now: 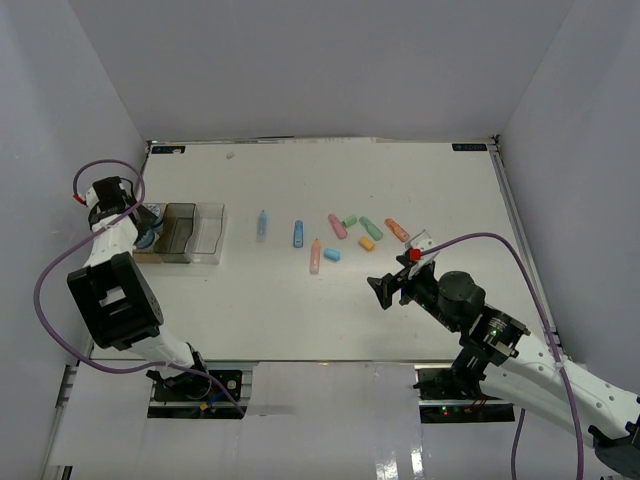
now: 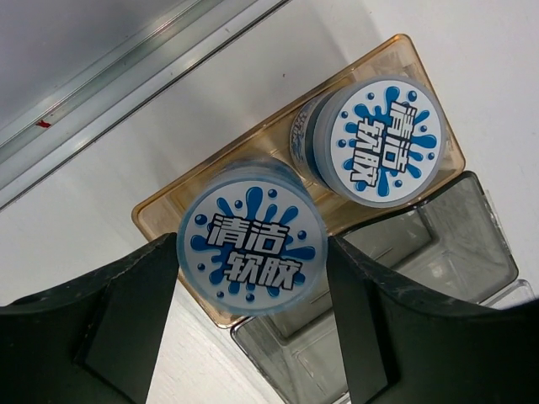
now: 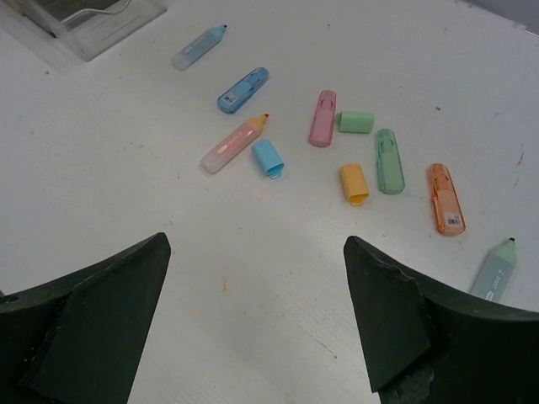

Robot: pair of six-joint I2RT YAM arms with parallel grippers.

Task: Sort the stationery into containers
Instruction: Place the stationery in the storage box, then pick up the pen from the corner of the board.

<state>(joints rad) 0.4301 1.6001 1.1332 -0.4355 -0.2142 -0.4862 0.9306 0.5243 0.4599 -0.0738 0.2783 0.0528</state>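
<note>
Over at the table's [image 1: 300, 320] left edge, the left gripper [image 2: 253, 240] hangs above the tan bin [image 2: 269, 139], fingers [image 2: 126, 320] flanking a blue-and-white tub [image 2: 251, 257] right at its sides. Squeezing it or letting go? Cannot tell. A second tub [image 2: 375, 139] sits at the bin's other end. The smart play looks like spreading wide and lifting straight up, with no sideways nudge to tip the tub or bump the clear bins [image 2: 455, 244] alongside. The right gripper [image 3: 257, 244] hovers, jaws wide apart and empty, over bare table in front of the pastel markers [image 3: 322, 118] mid-table.
</note>
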